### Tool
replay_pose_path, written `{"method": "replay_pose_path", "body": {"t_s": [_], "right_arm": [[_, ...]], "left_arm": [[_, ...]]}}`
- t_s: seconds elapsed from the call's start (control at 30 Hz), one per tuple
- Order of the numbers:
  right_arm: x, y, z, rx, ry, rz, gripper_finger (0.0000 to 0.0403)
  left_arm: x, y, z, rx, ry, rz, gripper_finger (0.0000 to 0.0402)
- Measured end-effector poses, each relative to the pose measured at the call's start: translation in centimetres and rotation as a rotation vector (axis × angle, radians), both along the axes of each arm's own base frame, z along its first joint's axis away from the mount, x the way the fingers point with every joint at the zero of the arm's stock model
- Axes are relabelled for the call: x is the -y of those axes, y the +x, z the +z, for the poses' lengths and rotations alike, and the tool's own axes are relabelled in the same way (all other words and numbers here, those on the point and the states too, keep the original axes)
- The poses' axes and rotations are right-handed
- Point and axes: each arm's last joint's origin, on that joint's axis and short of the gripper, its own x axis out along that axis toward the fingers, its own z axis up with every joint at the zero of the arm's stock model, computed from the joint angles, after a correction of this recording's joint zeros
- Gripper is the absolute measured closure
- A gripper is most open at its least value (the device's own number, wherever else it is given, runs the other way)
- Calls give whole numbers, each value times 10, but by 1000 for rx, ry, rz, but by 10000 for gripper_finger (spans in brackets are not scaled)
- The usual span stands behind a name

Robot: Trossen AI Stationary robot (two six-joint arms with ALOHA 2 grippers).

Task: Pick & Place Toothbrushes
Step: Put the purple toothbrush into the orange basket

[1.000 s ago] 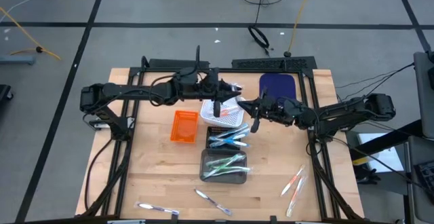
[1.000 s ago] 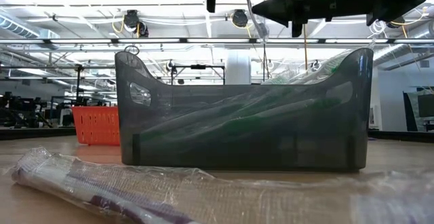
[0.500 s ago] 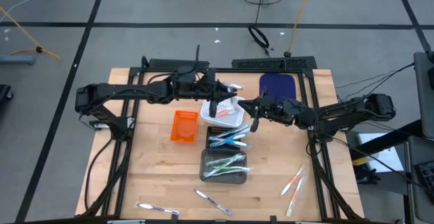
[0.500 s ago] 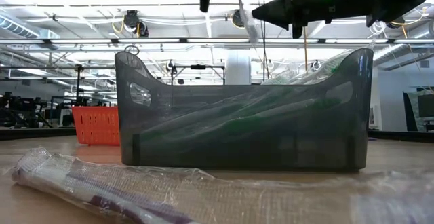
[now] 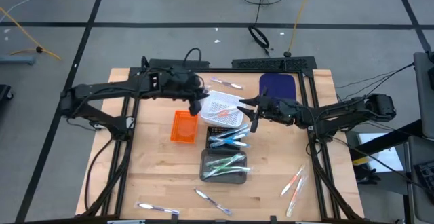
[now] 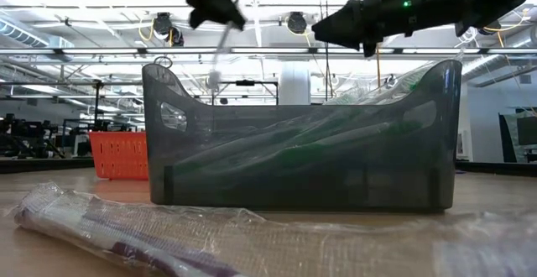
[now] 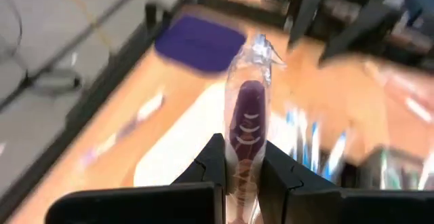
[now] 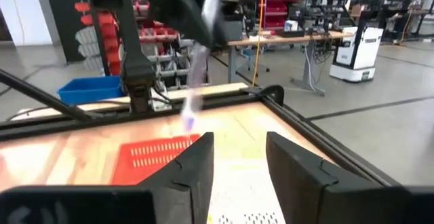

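1. Held toothbrush (image 7: pixel 247 125): you have it in the left gripper (image 7: pixel 239 166), whose fingers pinch its upper end. It is a purple-handled brush with pale ribs across the grip, sealed in a clear wrapper that ends in a crimped tip. In the high view the left gripper (image 5: pixel 196 102) hangs over the table between the orange basket (image 5: pixel 184 126) and the white basket (image 5: pixel 225 110). In the low view the brush (image 6: pixel 220 52) hangs tilted below the gripper.

2. Right gripper (image 8: pixel 238 157): you see its fingers parted with nothing between them. In the high view it (image 5: pixel 252 113) sits just beside the white basket's right edge.

3. Blue toothbrushes (image 5: pixel 227 140): several pale sticks with blue accents, lying in a dark bin just below the white basket.

4. Green toothbrushes (image 5: pixel 226 162): pale sticks with green accents, in the grey bin (image 5: pixel 224 176) nearest the table's front. The low view shows this bin (image 6: pixel 302 138) as smoky and see-through, with the sticks slanting inside.

5. Orange toothbrushes (image 5: pixel 294 182): two wrapped, loose on the table (image 5: pixel 149 176) at front right, well apart from the bins.

6. Loose toothbrushes: one (image 5: pixel 158 209) with purple accents at front left, one (image 5: pixel 211 201) at front centre, one (image 5: pixel 227 83) behind the white basket near the purple mat (image 5: pixel 278 86).
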Motion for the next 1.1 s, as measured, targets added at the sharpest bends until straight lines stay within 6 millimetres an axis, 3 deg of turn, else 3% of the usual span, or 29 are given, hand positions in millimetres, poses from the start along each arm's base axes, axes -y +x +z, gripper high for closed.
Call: {"method": "replay_pose_path", "body": {"t_s": [0.2, 0.4, 0.87, 1.1], "right_arm": [[0, 0, 0, -5, 1, 0, 280], [0, 0, -2, -17, 1, 0, 288], [0, 0, -4, -36, 2, 0, 289], [1, 0, -4, -37, -1, -5, 289]], "left_arm": [[4, -15, -16, -197, -88, 95, 369], [5, -20, -41, -274, -163, 164, 369], [8, -27, -94, -317, -292, 219, 369], [8, -31, -112, -312, -351, 278, 368]]}}
